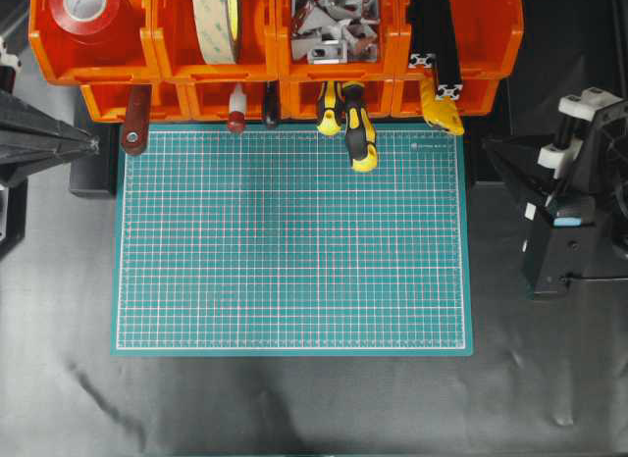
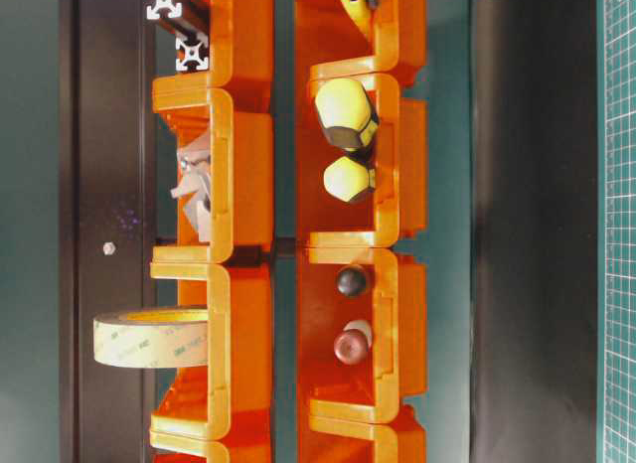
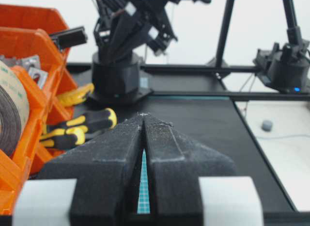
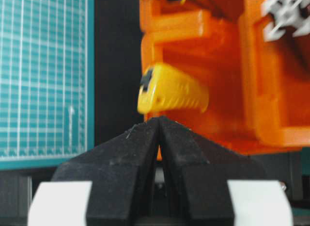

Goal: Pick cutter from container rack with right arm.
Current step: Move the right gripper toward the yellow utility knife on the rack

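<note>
Right wrist view: right gripper (image 4: 159, 120) pressed together, holding nothing. Yellow cutter (image 4: 172, 94) sits just ahead, poking from the orange container rack (image 4: 271, 90)

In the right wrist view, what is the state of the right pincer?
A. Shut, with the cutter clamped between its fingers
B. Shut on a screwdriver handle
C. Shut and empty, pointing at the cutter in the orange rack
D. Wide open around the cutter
C: the right pincer has its fingers pressed together with nothing between them, and the yellow cutter lies apart, just beyond its tips, in the container rack.
</note>
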Controlling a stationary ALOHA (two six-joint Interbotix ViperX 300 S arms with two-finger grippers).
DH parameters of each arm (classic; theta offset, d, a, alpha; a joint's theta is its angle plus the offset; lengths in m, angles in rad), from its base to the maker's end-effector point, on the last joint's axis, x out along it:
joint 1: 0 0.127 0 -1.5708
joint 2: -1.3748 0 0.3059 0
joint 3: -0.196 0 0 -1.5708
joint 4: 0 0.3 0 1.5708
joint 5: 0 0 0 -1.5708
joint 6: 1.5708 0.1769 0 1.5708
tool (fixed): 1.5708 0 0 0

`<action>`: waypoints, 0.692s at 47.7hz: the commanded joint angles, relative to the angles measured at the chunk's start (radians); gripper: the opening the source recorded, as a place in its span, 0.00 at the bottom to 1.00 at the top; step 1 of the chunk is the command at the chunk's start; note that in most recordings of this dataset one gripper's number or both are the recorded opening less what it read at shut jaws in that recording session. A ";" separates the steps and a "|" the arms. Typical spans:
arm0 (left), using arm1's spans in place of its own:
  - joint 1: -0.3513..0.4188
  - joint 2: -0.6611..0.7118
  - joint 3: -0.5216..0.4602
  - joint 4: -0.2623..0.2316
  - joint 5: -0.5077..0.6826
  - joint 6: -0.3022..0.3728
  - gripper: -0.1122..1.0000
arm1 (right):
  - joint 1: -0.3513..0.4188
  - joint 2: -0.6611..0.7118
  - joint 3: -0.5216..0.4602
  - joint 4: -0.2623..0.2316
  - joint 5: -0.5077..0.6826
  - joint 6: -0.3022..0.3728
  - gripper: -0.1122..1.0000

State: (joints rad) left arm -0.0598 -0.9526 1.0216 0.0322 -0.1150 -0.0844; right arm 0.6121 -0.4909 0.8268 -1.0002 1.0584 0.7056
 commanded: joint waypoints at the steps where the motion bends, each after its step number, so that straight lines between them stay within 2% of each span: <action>1: -0.002 0.005 -0.028 0.003 -0.003 -0.002 0.10 | 0.005 -0.003 0.018 -0.011 -0.028 0.011 0.10; 9: -0.002 0.008 -0.028 0.003 -0.003 -0.003 0.10 | -0.003 -0.008 0.048 -0.011 -0.097 0.012 0.11; 13: -0.002 0.009 -0.028 0.003 -0.003 -0.003 0.10 | -0.012 -0.005 0.049 -0.011 -0.123 0.014 0.17; 16: -0.005 0.009 -0.028 0.003 -0.003 -0.005 0.10 | -0.021 0.000 0.048 -0.011 -0.132 0.015 0.30; 21: -0.014 0.015 -0.028 0.003 -0.003 -0.028 0.10 | -0.037 0.011 0.044 -0.015 -0.132 0.017 0.60; 25: -0.017 0.021 -0.026 0.003 -0.003 -0.057 0.10 | -0.040 0.020 0.041 -0.029 -0.124 0.017 0.78; 27: -0.017 0.023 -0.026 0.003 -0.003 -0.067 0.10 | -0.041 0.025 0.040 -0.038 -0.118 0.017 0.80; 33: -0.021 0.023 -0.026 0.003 -0.003 -0.075 0.10 | -0.055 0.041 0.040 -0.072 -0.117 0.018 0.75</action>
State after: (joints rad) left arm -0.0752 -0.9373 1.0216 0.0322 -0.1135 -0.1549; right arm 0.5691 -0.4556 0.8866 -1.0462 0.9357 0.7194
